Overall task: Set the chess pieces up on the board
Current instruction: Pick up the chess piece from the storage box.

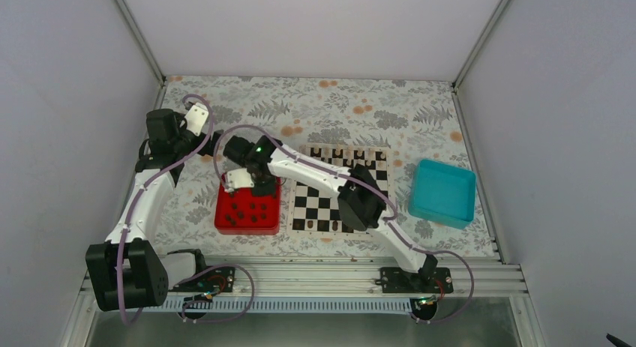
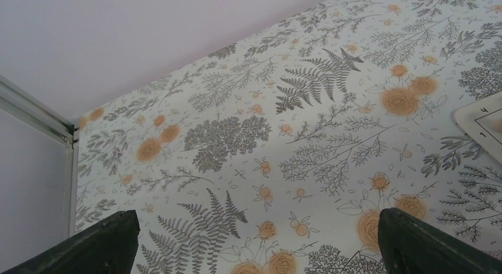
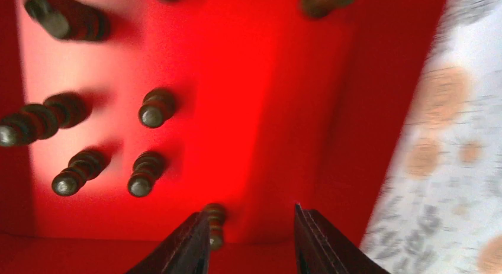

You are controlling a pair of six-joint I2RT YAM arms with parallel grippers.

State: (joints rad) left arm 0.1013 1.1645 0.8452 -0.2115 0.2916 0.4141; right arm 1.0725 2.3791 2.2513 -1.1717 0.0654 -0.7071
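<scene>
R gripper (image 3: pixel 248 218) hangs over red tray (image 1: pixel 247 228), jaws part-way apart, nothing betw. them. One dark piece (image 3: pixel 214 223) sits just beside its L finger (image 3: pixel 189 247). Other chess pieces (image 3: pixel 153 108) lie loose in the tray, at tabletop's near edge, left of board (image 1: pixel 311 201). To grip well: shift till piece centres betw. jaws, go low, then close. L gripper (image 2: pixel 254 226) is wide apart, empty.

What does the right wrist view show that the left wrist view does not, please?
Only the right wrist: the red tray with dark chess pieces in it, and the right gripper open above it. Only the left wrist: a corner of the board, the back wall, and the left gripper wide open. Both: the floral tablecloth.
</scene>
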